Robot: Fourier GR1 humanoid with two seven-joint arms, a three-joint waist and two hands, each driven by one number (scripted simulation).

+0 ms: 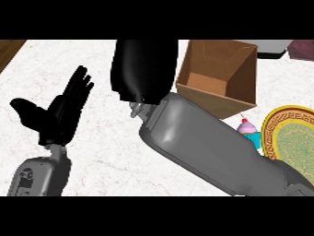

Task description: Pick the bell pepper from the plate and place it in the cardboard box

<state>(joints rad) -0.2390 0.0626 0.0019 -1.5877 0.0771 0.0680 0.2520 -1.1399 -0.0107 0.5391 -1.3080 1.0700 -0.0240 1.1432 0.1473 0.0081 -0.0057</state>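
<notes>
No bell pepper visible; right hand point(142, 69) beside cardboard box point(217, 76).

White marbled bench point(105, 175), brown cardboard box point(217, 76), gold-rimmed plate point(302, 138) with green ornamental centre, pink-topped turquoise cupcake point(248, 131), black hands on grey forearms point(213, 152)

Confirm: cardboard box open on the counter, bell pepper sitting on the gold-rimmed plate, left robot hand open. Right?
One error: the gold-rimmed plate is bare in the head view; no bell pepper shows on it. The cardboard box is open, and the left robot hand is open.
</notes>
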